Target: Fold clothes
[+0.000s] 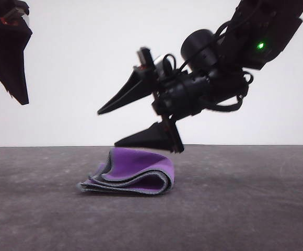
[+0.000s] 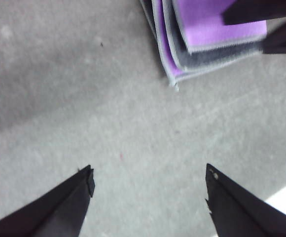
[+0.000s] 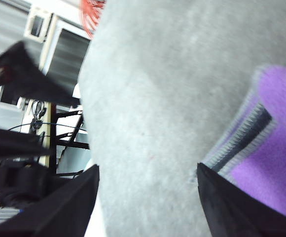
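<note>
The folded cloth (image 1: pixel 133 175) is seen on the table (image 1: pixel 245 209), with the right gripper (image 1: pixel 109 125) spread empty just above it and the left gripper (image 2: pixel 150 185) likewise parted.

Your right arm reaches in from the upper right of the front view, its wrist angled down and to the left, a green light glowing on the upper link. Its right claw (image 1: pixel 108 126) is spread wide with nothing between the fingers: the upper finger points left and slightly down, the lower finger lies nearly level below it. In the right wrist view, both dark fingertips (image 3: pixel 74 197) stand well apart. Your left claw (image 1: pixel 5 104) hangs at the upper left, raised high, tips pointing down. The left wrist view shows that left claw (image 2: pixel 150 185) equally parted and holding nothing.
</note>
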You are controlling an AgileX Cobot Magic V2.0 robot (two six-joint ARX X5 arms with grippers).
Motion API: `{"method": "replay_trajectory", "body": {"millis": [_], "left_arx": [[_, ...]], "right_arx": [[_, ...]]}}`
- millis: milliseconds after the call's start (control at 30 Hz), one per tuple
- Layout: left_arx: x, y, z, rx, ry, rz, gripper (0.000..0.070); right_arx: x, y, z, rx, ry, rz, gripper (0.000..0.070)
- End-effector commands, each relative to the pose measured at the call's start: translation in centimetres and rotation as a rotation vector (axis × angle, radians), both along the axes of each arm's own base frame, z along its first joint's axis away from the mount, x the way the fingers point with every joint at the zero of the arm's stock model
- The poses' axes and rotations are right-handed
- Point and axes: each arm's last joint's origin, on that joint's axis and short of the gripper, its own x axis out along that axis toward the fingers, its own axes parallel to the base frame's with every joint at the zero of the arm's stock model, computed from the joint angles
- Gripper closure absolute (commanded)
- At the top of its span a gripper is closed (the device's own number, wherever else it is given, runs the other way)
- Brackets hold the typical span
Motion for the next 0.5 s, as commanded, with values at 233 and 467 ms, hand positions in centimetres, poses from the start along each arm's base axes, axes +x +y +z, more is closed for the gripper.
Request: {"method": "replay_trajectory", "body": {"millis": [233, 467], "left_arx": [[0.6, -0.3, 0.3, -0.011, -0.061, -0.012, 0.0266], [0.7, 0.0, 0.3, 0.000, -0.076, -0.038, 0.0266]], "right_arx": [[-2.0, -6.6, 6.2, -0.348, -0.315, -0.189, 0.0305], [-5.5, -11.9, 10.4, -0.619, -0.410, -0.350, 0.0305]]}}
